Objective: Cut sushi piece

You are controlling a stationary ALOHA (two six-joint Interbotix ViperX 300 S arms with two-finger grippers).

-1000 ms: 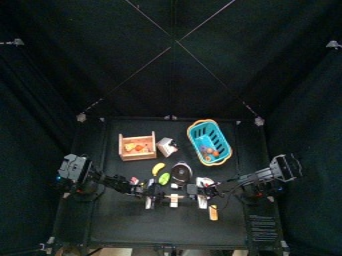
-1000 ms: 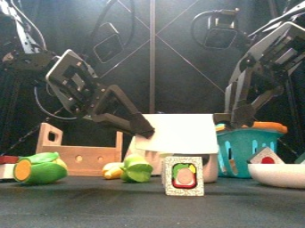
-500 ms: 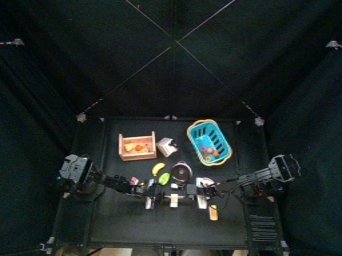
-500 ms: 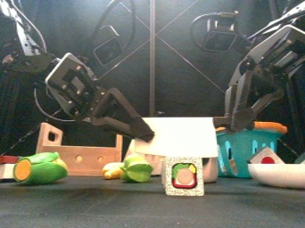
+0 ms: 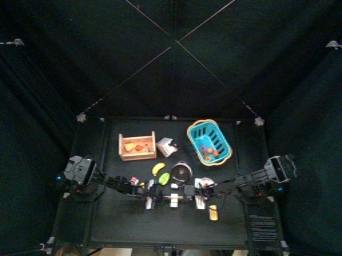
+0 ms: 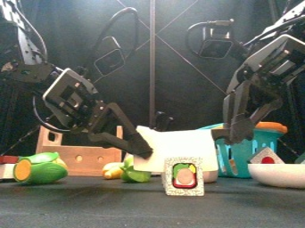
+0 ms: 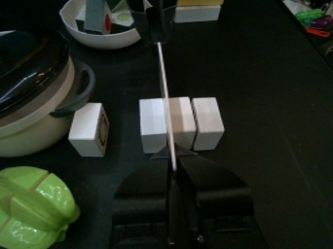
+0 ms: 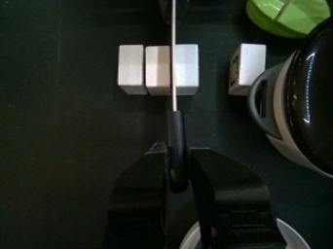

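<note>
The sushi piece is a white roll lying on the black table; its end face shows green and orange filling. A white-bladed knife stands edge-down across the roll, its thin edge running over the roll between two segments. My left gripper is shut on one end of the knife. The right gripper is shut on the other end. A small separate white piece lies beside the roll.
A cream-white pot with a black lid stands close beside the roll. Green vegetables and a wooden crate are at the left. At the right are a teal basket and a white bowl.
The knife has come down toward the sushi piece, and the left arm has dropped lower with it. The roll itself has stayed in place.
</note>
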